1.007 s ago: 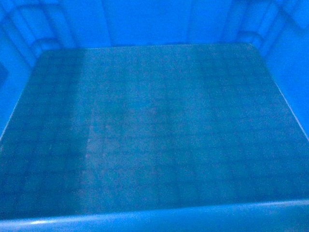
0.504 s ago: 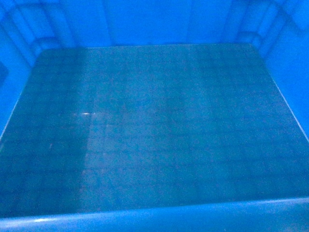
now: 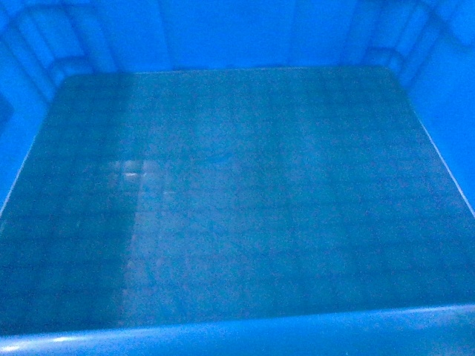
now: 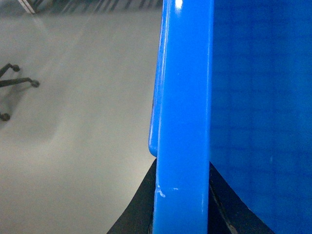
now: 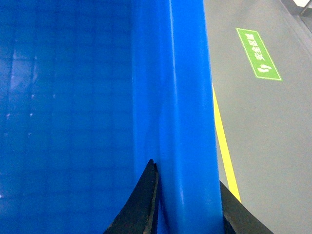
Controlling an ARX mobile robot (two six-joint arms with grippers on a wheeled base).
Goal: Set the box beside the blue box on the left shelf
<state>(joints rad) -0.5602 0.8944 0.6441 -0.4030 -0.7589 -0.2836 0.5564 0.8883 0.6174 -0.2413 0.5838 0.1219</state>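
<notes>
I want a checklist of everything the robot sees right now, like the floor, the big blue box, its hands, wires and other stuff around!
Surface: grey floor below the box; no table or shelf in view.
Job's things: big blue box fills the head view; inside is empty, faint grid on its bottom. The other blue box and the shelf: nothing seen.
Clutter: nothing seen.
Grippers: left gripper has a black finger on each side of the box's left rim; right gripper does the same on the right rim.
Cables: nothing seen.
Surroundings: wheeled chair base on the left; yellow floor line and green floor sign on the right.
</notes>
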